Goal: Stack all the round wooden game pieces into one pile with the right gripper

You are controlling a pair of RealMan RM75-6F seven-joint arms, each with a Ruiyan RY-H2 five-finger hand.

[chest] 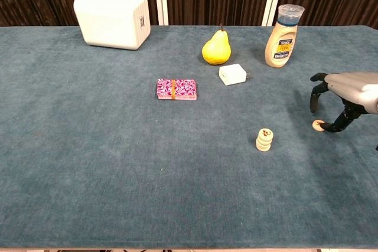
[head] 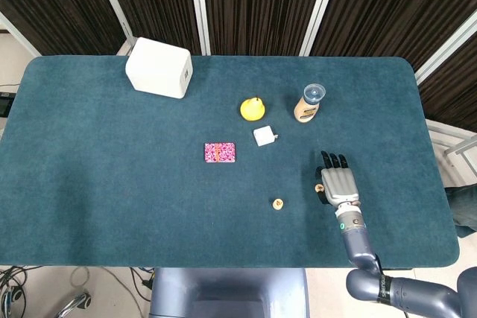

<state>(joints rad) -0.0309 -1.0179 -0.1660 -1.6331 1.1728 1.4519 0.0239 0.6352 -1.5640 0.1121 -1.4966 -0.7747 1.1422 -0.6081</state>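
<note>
A short pile of round wooden game pieces [chest: 264,140] stands on the blue cloth right of centre; from above the pile [head: 277,203] reads as one disc. A single loose piece [chest: 319,125] lies flat to its right. My right hand [chest: 348,90] hovers over that loose piece, palm down, fingers curved downward and apart, its thumb tip at the piece's edge. Nothing is held. In the head view the loose piece shows beside the right thumb. My left hand is in neither view.
A yellow pear [chest: 216,48], a white charger cube [chest: 233,74] and a dressing bottle [chest: 282,36] stand behind the pieces. A pink card deck [chest: 175,88] lies mid-table, and a white box [chest: 112,17] sits at the back left. The table's right edge is close to my hand.
</note>
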